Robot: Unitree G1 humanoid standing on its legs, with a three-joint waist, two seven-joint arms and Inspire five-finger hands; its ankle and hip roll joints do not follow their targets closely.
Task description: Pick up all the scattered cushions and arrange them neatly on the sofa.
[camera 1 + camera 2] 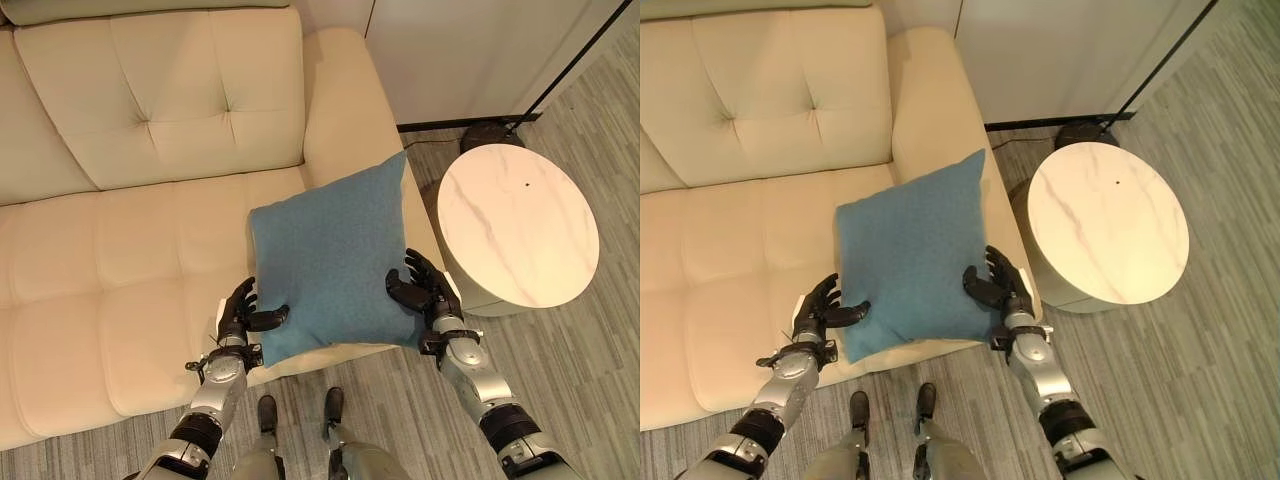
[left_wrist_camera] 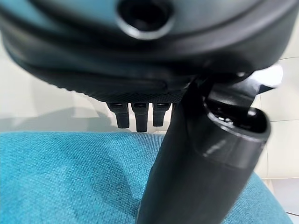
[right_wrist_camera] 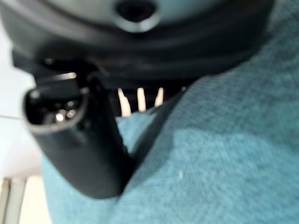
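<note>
Cushion handling first: in the left eye view the square blue fabric cushion [image 1: 335,265] sits in the centre of the frame, lying between both open hands over the front edge of the cream tufted leather sofa [image 1: 120,220], its upper corner against the sofa's armrest. Your left hand [image 1: 240,318] is open at the lower left edge, thumb over the top face, and your right hand [image 1: 425,290] is open at the lower right edge the same way. To the right of the frame stands a round white marble-topped side table [image 1: 515,225], near the cushion but apart from it. The right eye view shows the same scene, with the cushion covering part of the sofa seat. In the left wrist view the thumb lies across the blue weave with the fingers spread beyond the edge, not curled round it. In the right wrist view the thumb presses a dent into the cloth, so judge it soft, light and squashy, not slippery. Hold it by the two opposite side edges, where your hands are now; a one-sided hold would likely let it sag and swing.
</note>
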